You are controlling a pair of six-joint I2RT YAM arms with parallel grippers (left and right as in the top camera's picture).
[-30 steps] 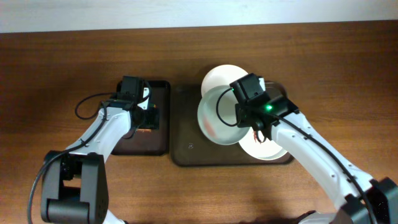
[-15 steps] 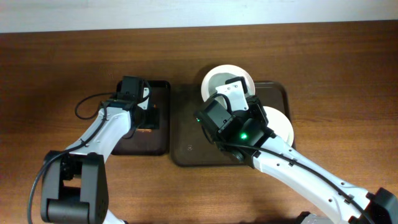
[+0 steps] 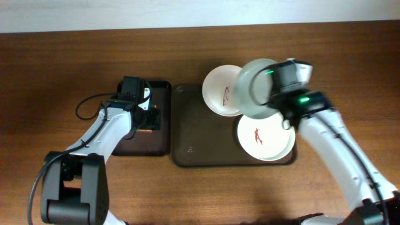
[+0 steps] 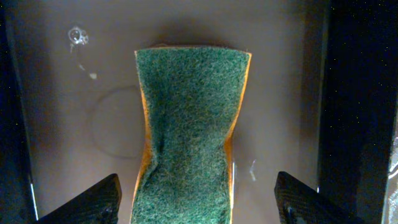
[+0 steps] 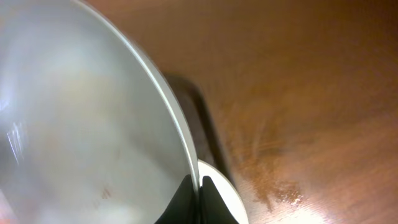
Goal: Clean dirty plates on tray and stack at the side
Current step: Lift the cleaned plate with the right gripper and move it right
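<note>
Gripping raised plate (image 3: pixel 255 87) by rim, right gripper (image 5: pixel 200 198) clenched; plate hangs above tray (image 3: pixel 187 149), partly over streaked plates (image 3: pixel 265 136). Left gripper (image 4: pixel 196 204) released, straddling green sponge (image 4: pixel 189 124).

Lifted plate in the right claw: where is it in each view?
Overhead: lifted plate, blurred, upper centre-right, over the tray's far edge.
Left wrist: not in it; only a sponge shows.
Right wrist: fills the left half, rim pinched by the right claw.
Shared landmark: wooden table, in overhead and right wrist.
</note>
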